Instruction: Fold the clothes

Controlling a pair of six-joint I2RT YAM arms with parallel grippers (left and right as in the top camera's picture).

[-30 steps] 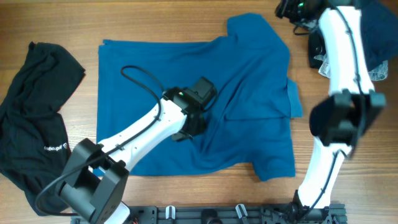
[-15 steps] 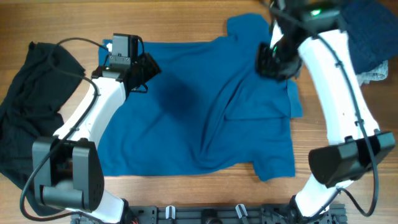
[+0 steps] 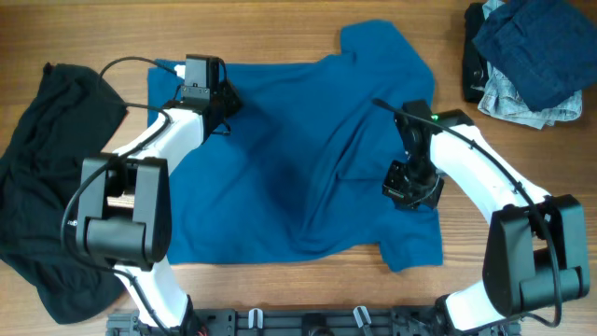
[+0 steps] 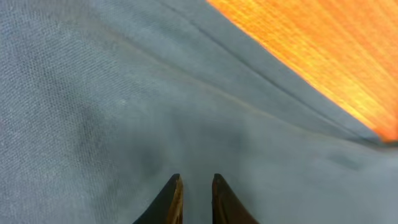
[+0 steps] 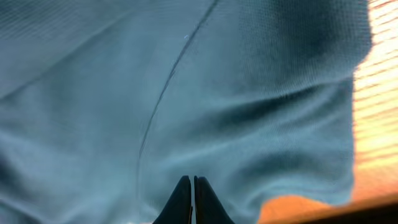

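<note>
The teal shirt [image 3: 280,168] lies spread over the middle of the worktop [image 3: 280,28], creased down its centre. The left tool [image 4: 196,194] is at the shirt's far left corner, tips nearly together; I cannot tell whether it has cloth. The right tool [image 5: 192,186], clenched, is on the shirt's right side. The black garment [image 3: 47,187] lies along the left edge.

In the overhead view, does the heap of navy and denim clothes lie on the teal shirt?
No, the heap lies on the table in the top right corner, with bare wood between it and the teal shirt.
</note>
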